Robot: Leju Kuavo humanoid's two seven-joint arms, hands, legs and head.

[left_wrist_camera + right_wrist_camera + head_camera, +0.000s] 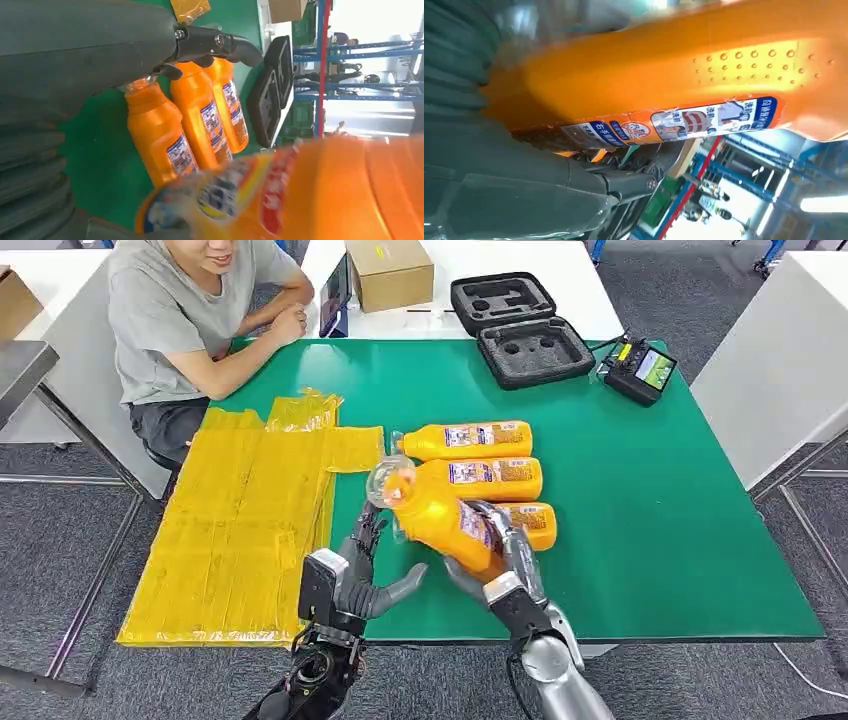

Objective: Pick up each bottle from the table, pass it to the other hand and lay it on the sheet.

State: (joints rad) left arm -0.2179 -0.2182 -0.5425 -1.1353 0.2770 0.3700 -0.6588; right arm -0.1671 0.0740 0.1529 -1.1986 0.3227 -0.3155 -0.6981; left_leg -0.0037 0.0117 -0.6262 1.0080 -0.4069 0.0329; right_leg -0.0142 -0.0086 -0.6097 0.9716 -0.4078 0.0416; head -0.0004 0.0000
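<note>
Across the frame's middle, a green worktop (pixel 650 540); yellow sheet (pixel 240 530) lower left. Right hand (pixel 500 560) clamps a lifted orange bottle (pixel 445 520); left hand (pixel 365 575) waits, fingers spread, empty. Grey carpet around.

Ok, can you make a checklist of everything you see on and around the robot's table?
Surface: green table.
Job's things: yellow sheet at the table's left side, nothing on it; three orange bottles lying side by side, far bottle, middle bottle, near bottle; a fourth, held bottle, lifted.
Clutter: open black foam case, black controller, cardboard box.
Hands: right hand grips the held bottle; left hand open beside it.
Cables: one running to the controller.
Surroundings: seated person, white tables, grey carpet.
</note>
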